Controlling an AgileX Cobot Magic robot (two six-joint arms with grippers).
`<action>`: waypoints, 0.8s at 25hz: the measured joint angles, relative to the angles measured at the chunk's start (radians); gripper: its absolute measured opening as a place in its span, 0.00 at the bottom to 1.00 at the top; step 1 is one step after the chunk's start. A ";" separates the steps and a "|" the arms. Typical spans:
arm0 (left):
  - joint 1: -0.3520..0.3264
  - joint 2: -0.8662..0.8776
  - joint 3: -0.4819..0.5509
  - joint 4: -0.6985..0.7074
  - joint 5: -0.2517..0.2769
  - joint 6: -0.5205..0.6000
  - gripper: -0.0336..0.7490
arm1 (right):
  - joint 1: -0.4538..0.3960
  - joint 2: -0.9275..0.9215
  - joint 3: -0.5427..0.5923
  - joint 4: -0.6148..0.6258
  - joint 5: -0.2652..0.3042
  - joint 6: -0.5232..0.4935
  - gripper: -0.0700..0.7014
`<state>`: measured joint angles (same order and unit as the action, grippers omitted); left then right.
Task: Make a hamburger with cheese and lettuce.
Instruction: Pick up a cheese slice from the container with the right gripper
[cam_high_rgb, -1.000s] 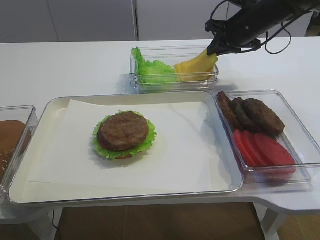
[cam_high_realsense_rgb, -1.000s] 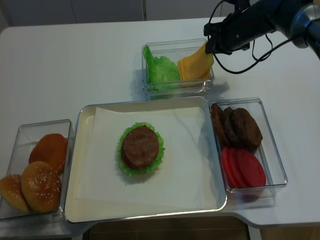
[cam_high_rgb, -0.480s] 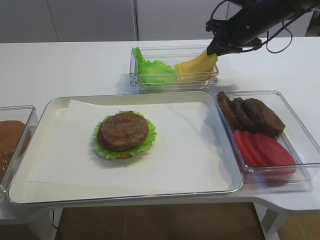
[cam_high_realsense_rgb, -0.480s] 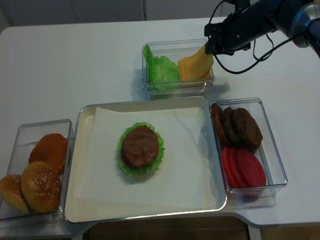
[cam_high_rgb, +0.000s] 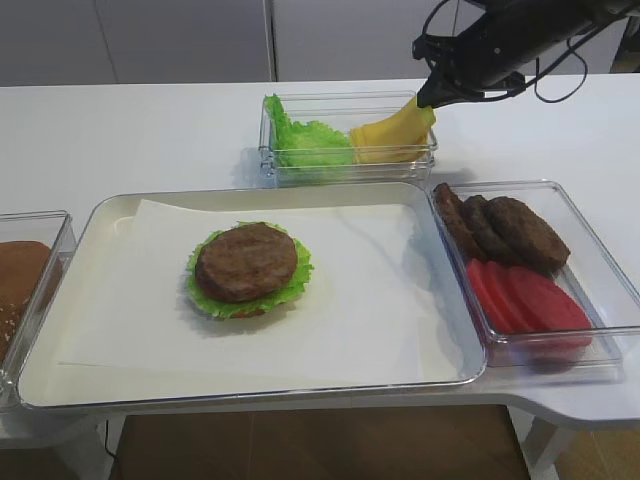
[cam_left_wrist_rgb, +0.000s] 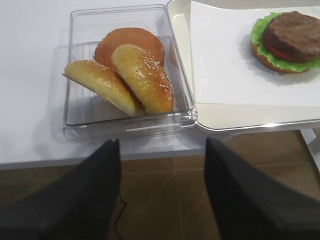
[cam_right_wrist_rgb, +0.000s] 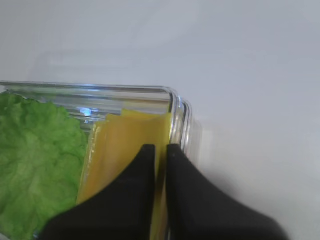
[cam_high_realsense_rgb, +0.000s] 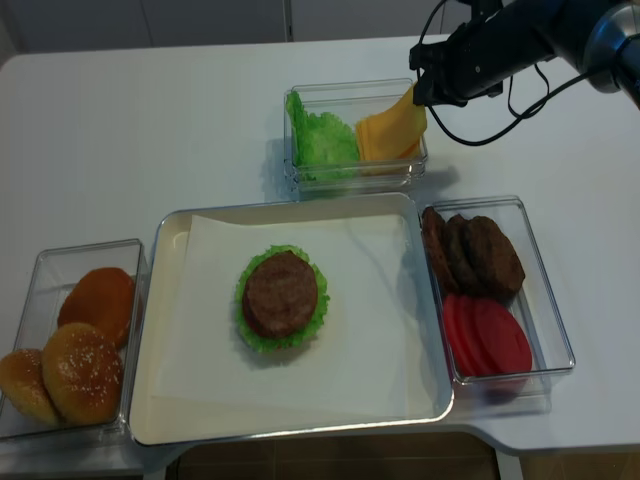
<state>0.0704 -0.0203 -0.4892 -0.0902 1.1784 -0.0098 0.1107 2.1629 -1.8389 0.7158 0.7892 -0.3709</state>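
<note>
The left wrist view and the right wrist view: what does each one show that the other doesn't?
Only the left wrist view shows the box of sesame buns, the tray and the hamburger. Only the right wrist view shows the right pincer closed on a yellow cheese slice, beside loose lettuce leaves in a clear box. Both share the white table.

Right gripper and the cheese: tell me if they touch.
Touching. In the right wrist view the right gripper has both fingertips pinching the lifted edge of a yellow cheese slice.
</note>
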 joint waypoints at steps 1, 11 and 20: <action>0.000 0.000 0.000 0.000 0.000 0.000 0.56 | 0.000 0.000 0.000 0.000 0.000 0.000 0.16; 0.000 0.000 0.000 0.000 0.000 0.000 0.56 | 0.000 0.000 0.000 0.000 0.004 0.000 0.10; 0.000 0.000 0.000 0.000 0.000 0.000 0.56 | 0.000 -0.041 0.000 -0.004 0.010 0.000 0.09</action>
<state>0.0704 -0.0203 -0.4892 -0.0902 1.1784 -0.0098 0.1107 2.1215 -1.8389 0.7121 0.7989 -0.3709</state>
